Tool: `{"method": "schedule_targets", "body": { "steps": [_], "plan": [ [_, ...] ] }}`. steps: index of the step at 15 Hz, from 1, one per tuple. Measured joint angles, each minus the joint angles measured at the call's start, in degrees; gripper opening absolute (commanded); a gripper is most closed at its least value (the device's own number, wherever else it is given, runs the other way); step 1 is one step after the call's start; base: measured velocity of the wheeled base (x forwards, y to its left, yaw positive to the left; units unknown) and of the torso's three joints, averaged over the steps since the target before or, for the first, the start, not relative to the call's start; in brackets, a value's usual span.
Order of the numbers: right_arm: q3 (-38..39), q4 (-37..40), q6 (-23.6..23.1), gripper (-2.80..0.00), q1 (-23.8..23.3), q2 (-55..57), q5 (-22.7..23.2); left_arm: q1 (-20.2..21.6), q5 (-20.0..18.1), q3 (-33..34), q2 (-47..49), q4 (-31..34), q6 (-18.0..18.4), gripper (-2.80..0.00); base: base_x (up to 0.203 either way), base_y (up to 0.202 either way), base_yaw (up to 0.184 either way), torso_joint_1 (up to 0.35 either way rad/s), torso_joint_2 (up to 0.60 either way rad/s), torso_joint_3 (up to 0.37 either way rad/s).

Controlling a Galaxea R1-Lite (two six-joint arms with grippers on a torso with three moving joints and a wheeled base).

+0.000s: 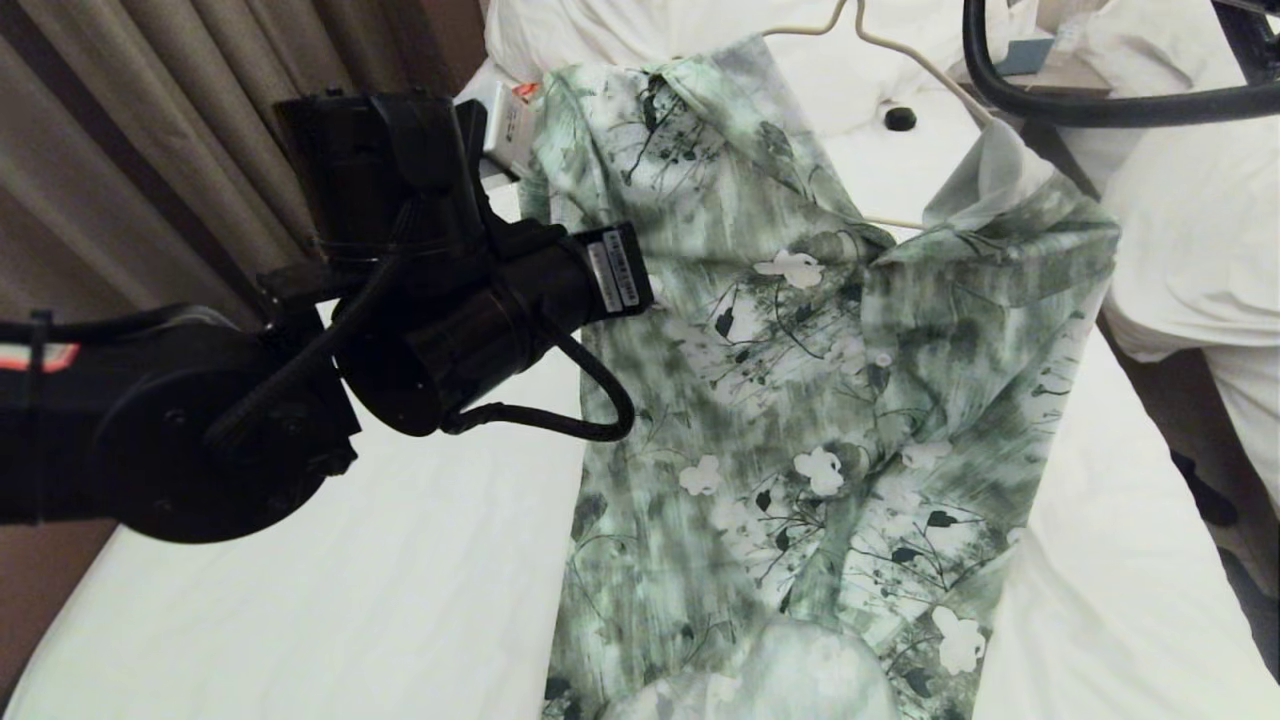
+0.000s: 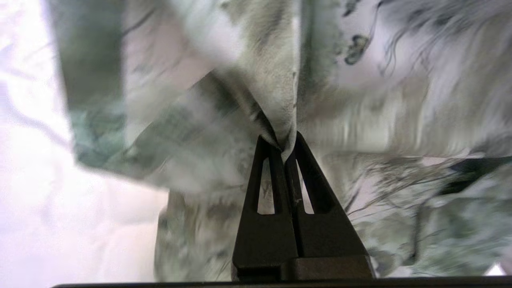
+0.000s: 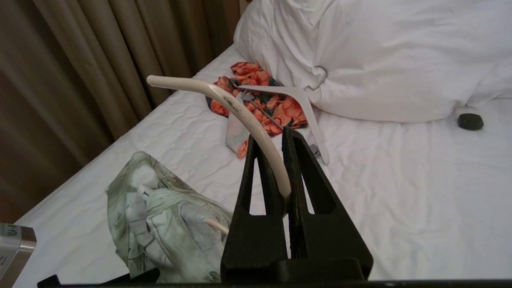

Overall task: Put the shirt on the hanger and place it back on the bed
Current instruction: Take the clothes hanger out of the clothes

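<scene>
Soft green-and-white floral shirt (image 1: 800, 400) lies lengthwise on the smooth white sheet of the bed (image 1: 300, 620), its upper part bunched and partly threaded over the thin cream wire hanger (image 3: 244, 116). Left gripper (image 2: 286, 150), black with tapered slotted fingers, is pinched closed on a fold of the shirt's fabric. Right gripper (image 3: 286, 192) clamps the hanger's curved hook. A plump white pillow (image 3: 380, 52) lies beyond, with an orange floral garment (image 3: 264, 100) beside it.
</scene>
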Motion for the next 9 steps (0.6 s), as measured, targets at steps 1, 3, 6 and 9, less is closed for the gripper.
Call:
{"method": "schedule_targets", "body": {
  "steps": [1,3,6,9],
  "plan": [
    [-0.02,0.00,0.01,-2.80,0.02,0.00,0.00,0.24,0.00,1.28,-0.17,-0.84,0.01,-2.80,0.000,0.000,0.000,0.000,0.00,0.000],
    [-0.11,0.02,-0.09,-2.80,-0.02,-0.05,-0.03,0.48,-0.03,4.73,-0.41,-2.56,0.06,-2.80,0.000,0.000,0.000,0.000,0.00,0.000],
    [-0.18,0.03,-0.26,-2.80,0.00,-0.07,0.00,2.18,-0.62,7.54,-0.55,-4.15,0.12,-2.80,0.000,0.000,0.000,0.000,0.00,0.000],
    [-0.35,0.07,-0.33,-2.80,0.00,-0.10,-0.02,3.47,-1.68,8.71,-0.77,-3.95,0.12,-2.80,0.000,0.000,0.000,0.000,0.00,0.000]
  ]
}}
